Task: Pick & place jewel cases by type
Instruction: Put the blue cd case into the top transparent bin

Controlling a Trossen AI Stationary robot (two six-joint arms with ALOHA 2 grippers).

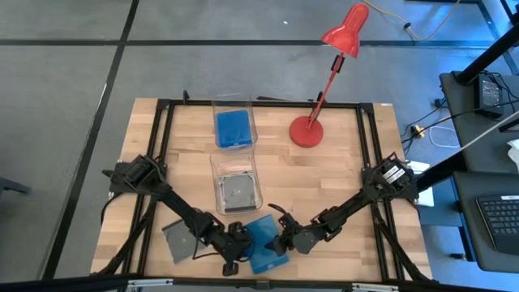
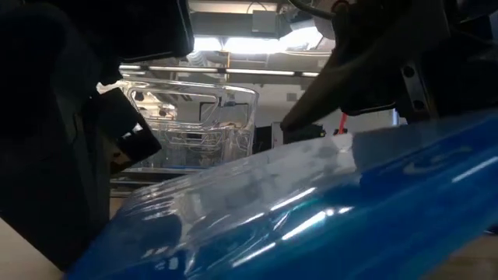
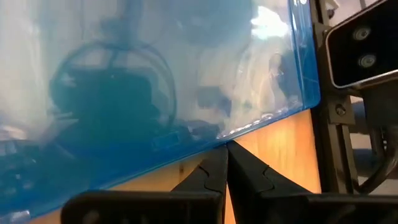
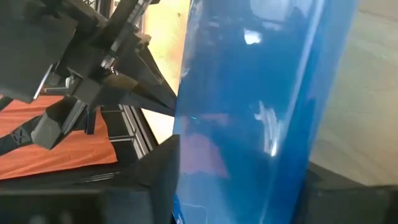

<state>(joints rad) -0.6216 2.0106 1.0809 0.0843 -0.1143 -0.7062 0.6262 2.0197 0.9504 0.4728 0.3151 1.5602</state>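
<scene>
Lying flat near the counter's [image 1: 340, 174] front-left corner, a grey jewel case [image 1: 177, 241] waited unsorted, just beside the left arm. The left end effector [image 1: 235, 243] sat at the front middle, its fingers pressed together with nothing between them; in the left wrist view the closed tips [image 3: 224, 168] met the lower edge of the blue jewel case [image 1: 263, 241], seemingly to brace it so that it would not slide while the other arm took hold. That case rested at the front centre, tilted rather than flat, to judge by the low view, where one side rose off the wood. It was glossy, translucent blue, with the arm and its cable loop reflected darkly in the lid.

Farther back along the middle of the counter stood two clear bins: the near bin [image 1: 258, 180] held a grey case showing a disc, and the far bin [image 1: 253, 122] held a solid blue case, so the sorting by type was partly done and this blue case probably belonged in the far one.

To the right, the right end effector [image 1: 284, 241] sat against the blue case's right edge, its fingers part-way spread around that edge; whether they already pinched it, I could not tell. A red desk lamp [image 1: 324, 77] stood at the back right, clear of the work.
</scene>
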